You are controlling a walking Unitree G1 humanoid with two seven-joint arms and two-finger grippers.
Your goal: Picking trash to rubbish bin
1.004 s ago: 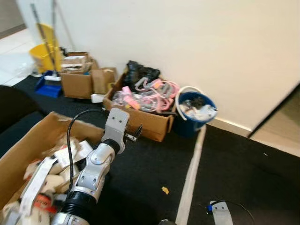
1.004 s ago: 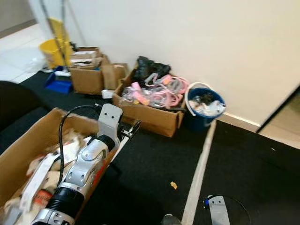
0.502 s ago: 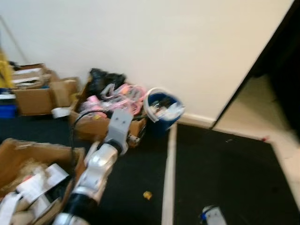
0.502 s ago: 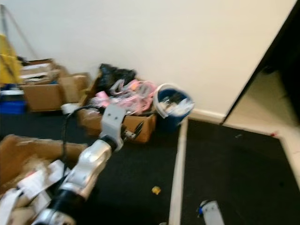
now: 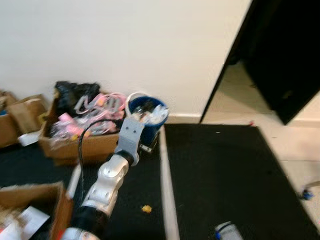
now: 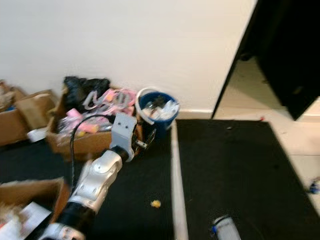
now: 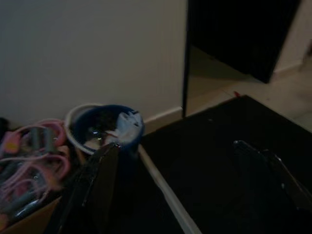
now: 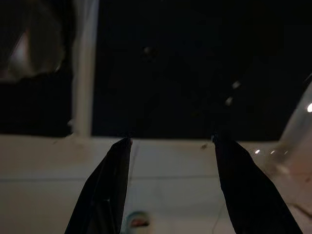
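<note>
We see a blue bucket (image 5: 145,111) with a white rim, next to a brown cardboard box (image 5: 82,142) full of pink and grey things. The floor mat (image 5: 225,175) is black, with a little yellow scrap (image 5: 146,209) on it. The wall (image 5: 125,45) is cream. Our left arm (image 5: 112,175) is shiny silver.

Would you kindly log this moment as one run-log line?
phase: walking, view blurred | left gripper: raised, jaws open, empty | right gripper: low, jaws open, empty | blue bin: by wall | yellow scrap: on black mat
</note>
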